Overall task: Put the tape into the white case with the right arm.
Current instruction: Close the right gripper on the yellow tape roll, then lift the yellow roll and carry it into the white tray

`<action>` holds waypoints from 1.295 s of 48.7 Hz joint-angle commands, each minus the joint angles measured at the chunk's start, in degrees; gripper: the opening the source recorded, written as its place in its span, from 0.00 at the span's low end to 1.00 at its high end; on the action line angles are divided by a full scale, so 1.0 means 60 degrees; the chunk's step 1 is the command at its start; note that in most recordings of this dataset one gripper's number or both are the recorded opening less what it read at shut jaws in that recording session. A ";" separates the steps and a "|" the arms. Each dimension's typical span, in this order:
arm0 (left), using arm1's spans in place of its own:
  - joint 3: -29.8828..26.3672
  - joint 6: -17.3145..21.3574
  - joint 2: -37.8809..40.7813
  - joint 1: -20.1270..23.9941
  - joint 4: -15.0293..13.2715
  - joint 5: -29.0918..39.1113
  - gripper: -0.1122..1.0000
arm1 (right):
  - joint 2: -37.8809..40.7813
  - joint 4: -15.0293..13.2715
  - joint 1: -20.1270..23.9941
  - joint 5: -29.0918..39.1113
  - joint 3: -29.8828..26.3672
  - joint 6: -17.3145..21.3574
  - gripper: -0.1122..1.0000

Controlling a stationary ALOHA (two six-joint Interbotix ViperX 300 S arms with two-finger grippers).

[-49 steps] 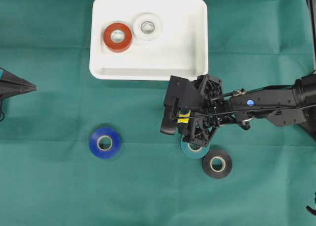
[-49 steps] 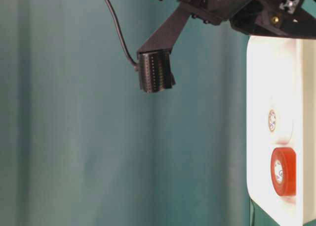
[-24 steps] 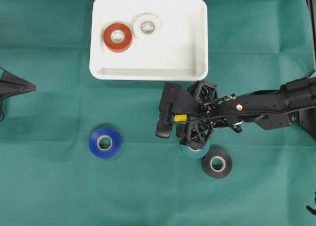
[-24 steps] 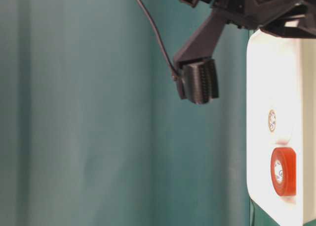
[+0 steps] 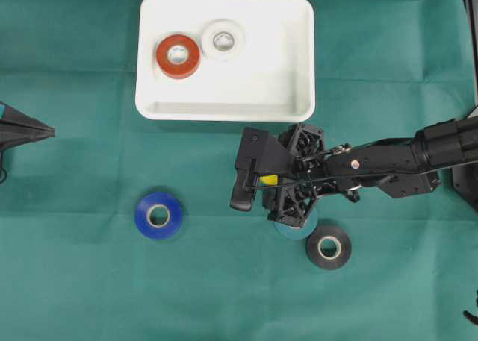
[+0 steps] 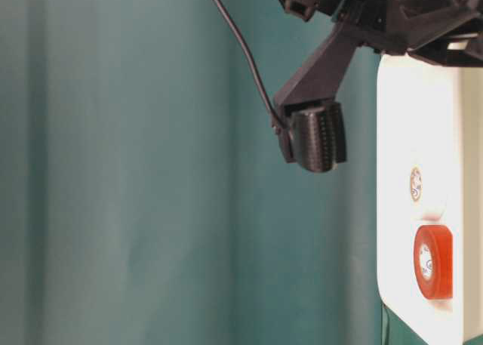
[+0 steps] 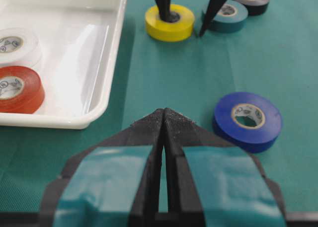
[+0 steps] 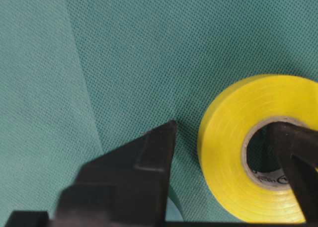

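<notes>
On woven green cloth [image 8: 99, 48], glossy yellow tape [image 8: 223, 137] ring (cardboard core)

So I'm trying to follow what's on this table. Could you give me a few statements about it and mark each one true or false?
1. The white case holds a red roll and a white roll. True.
2. The right gripper has one finger inside the hole of the yellow roll. True.
3. The blue roll lies inside the case. False: it lies on the green cloth, outside the case.
4. The left gripper has its fingers spread wide. False: they are pressed together.
5. The black roll sits beside the teal roll. True.
</notes>
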 commanded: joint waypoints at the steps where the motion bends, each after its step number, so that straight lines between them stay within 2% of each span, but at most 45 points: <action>1: -0.0117 0.0000 0.0073 0.0015 -0.0015 -0.0088 0.10 | -0.0103 0.0029 0.0000 -0.0029 -0.0205 0.0015 0.37; 5: -0.0103 0.0000 0.0073 0.0015 -0.0015 -0.0103 0.10 | -0.0103 0.0015 0.0000 -0.0015 -0.0220 -0.0015 0.22; 9: -0.0117 0.0000 0.0088 0.0015 -0.0015 -0.0088 0.10 | -0.0103 -0.0015 0.0000 -0.0015 -0.0234 -0.0059 0.14; 28: -0.0103 0.0000 0.0073 0.0015 -0.0015 -0.0088 0.10 | -0.0220 -0.0015 0.0000 0.0059 -0.0308 -0.0073 0.12; 46: -0.0117 0.0000 0.0073 0.0015 -0.0015 -0.0088 0.10 | -0.1201 0.0029 0.0000 0.2065 -0.0967 -0.0073 0.12; 63: -0.0103 0.0000 0.0073 0.0015 -0.0015 -0.0088 0.10 | -0.1304 -0.0015 -0.0132 0.2314 -0.1143 -0.0073 0.12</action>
